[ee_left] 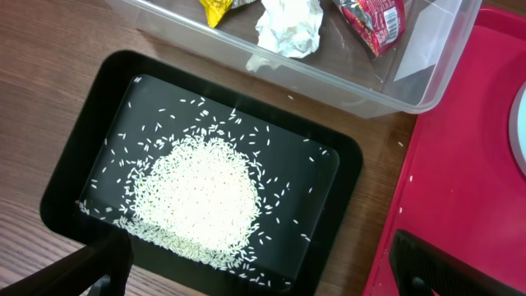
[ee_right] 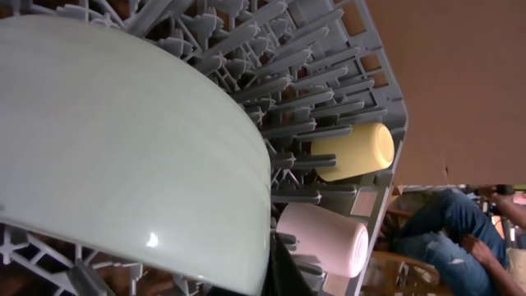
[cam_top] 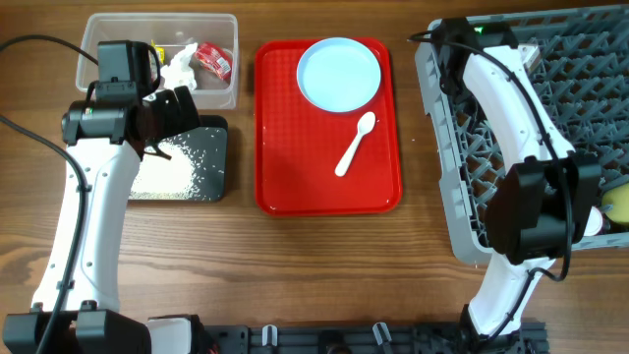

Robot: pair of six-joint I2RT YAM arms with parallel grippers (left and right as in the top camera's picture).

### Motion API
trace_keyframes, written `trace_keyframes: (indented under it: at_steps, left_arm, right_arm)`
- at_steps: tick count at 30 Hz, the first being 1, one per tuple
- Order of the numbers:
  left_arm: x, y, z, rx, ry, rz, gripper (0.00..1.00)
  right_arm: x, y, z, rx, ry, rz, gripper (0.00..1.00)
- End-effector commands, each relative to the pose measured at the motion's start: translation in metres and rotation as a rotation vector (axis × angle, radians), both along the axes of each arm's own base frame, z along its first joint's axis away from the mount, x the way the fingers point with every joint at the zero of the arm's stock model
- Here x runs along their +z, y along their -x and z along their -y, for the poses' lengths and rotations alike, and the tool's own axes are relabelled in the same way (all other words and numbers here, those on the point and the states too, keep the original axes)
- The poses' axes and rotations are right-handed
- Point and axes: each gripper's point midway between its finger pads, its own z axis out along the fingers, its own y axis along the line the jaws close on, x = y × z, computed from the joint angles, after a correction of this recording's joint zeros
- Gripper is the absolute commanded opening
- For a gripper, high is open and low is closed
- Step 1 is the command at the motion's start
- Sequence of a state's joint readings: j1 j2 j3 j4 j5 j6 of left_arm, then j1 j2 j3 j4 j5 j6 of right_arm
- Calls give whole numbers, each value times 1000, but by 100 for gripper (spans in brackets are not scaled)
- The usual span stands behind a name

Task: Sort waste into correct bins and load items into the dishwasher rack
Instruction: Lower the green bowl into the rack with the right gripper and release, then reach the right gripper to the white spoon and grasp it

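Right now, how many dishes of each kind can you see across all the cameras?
Plates: 1, the pale blue plate on the red tray
Spoons: 1, the white spoon, same tray
Bowls: 1, the mint green bowl
Cups: 2, the yellow cup and whitish cup, both in the rack
Total: 5

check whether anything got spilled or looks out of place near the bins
Mostly tidy: the rice is heaped in the black tray. A few stray grains lie outside it, though, on the left edge of the red tray and one on the table beside the clear tub. Nothing looks damaged.
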State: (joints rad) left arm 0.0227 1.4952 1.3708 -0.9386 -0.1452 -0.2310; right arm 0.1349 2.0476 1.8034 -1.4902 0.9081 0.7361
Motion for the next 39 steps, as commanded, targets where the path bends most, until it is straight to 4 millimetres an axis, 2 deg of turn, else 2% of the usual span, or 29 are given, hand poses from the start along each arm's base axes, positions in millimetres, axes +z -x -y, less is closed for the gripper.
trace_keyframes:
  at_steps: [1, 4, 8, 12, 15, 21, 26, 30, 32, 36, 37, 38, 39]
  left_arm:
    - [6, -1, -4, 25, -1, 18, 100]
    - [6, -1, -4, 25, -1, 18, 100]
    - [6, -1, -4, 26, -1, 19, 100]
    - [6, -1, -4, 26, -1, 19, 100]
    - [6, -1, -4, 25, -1, 18, 100]
    - [6, -1, -4, 25, -1, 18, 100]
    - [6, -1, -4, 26, -1, 19, 100]
    - [6, -1, -4, 25, -1, 18, 100]
    - [6, -1, -4, 25, -1, 18, 100]
    - [6, -1, -4, 26, -1, 19, 100]
    - [6, -1, -4, 25, -1, 18, 100]
    - [6, -1, -4, 26, -1, 19, 100]
    - [6, -1, -4, 26, -1, 19, 100]
  right_arm:
    - [-16, 8, -7, -4, -47, -72, 5]
    - [-17, 17, -9, -3, -68, -131, 11]
    - [-30, 25, -23, 55, -189, -247, 28]
    - [-35, 31, -38, 79, -251, -291, 31]
    - [-43, 35, -61, 146, -346, -353, 36]
    - [-52, 43, -93, 206, -464, -412, 41]
    - [-44, 39, -110, 253, -458, -383, 41]
    - [-17, 21, -122, 298, -504, -271, 45]
    - [1, 11, -141, 361, -604, -209, 48]
    - [11, -3, -215, 592, -884, -159, 54]
    - [14, -11, -240, 659, -962, -119, 68]
    - [17, -18, -255, 696, -1003, -78, 85]
    - [20, -27, -267, 708, -1041, -26, 95]
